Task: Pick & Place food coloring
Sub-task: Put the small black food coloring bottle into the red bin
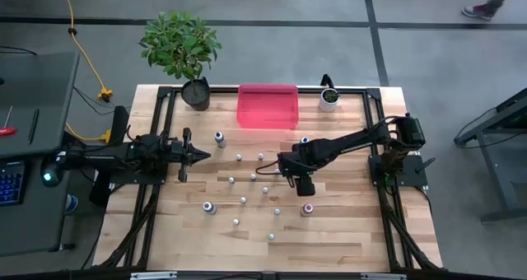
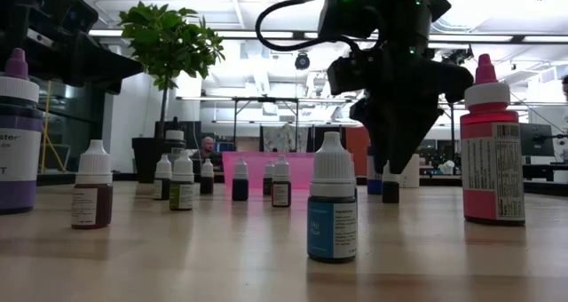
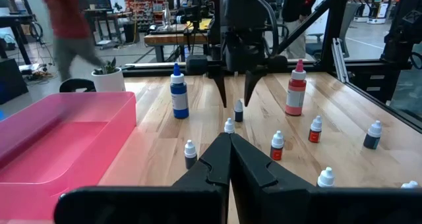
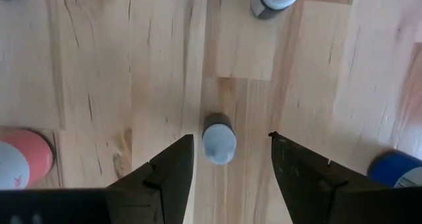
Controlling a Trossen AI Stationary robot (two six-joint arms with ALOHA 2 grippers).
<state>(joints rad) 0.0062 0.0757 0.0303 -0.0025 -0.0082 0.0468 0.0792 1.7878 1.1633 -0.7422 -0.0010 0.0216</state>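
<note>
The food coloring is several small bottles standing upright on the wooden table [image 1: 329,239]. Most are tiny with white caps. Larger ones are blue [image 3: 179,95], red [image 3: 295,95] and purple [image 2: 18,142]. My right gripper [image 4: 231,136] points down over one tiny dark bottle with a white cap [image 4: 218,140]. It is open, with a finger on either side of the cap and a gap to each. That same bottle [image 3: 239,110] shows in the left wrist view under the right gripper [image 3: 236,95]. My left gripper [image 1: 193,154] waits shut and level at the table's left.
A pink tray [image 1: 268,105] sits at the far edge, between a leafy plant in a dark pot [image 1: 196,93] and a small white plant pot [image 1: 328,99]. Other bottles stand close around the right gripper, among them a pink-capped one [image 4: 23,161] and a blue one [image 4: 395,168].
</note>
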